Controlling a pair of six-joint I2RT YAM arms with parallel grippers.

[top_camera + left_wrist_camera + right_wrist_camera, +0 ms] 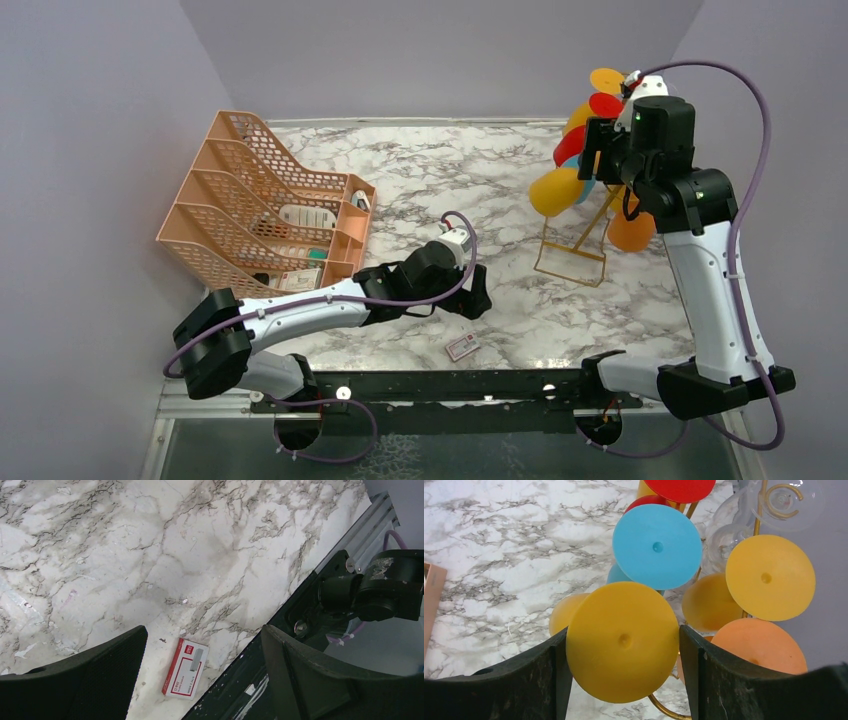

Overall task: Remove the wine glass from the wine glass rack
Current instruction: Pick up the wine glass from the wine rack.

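Observation:
The gold wire wine glass rack [578, 248] stands at the table's right with several coloured glasses hanging on it. My right gripper [625, 632] is up at the rack, and its two black fingers press on opposite edges of the round foot of a yellow wine glass [623, 641]. That glass's bowl [555, 190] hangs to the left of the rack. My left gripper [204, 629] hovers open and empty over the marble near the table's front edge, far from the rack.
Blue [657, 547], red [679, 487], yellow [770, 577], orange [759, 647] and clear [729, 535] glasses crowd round the held one. A peach mesh organizer [250, 200] fills the left. A small red-and-white staple box [186, 667] lies beneath the left gripper.

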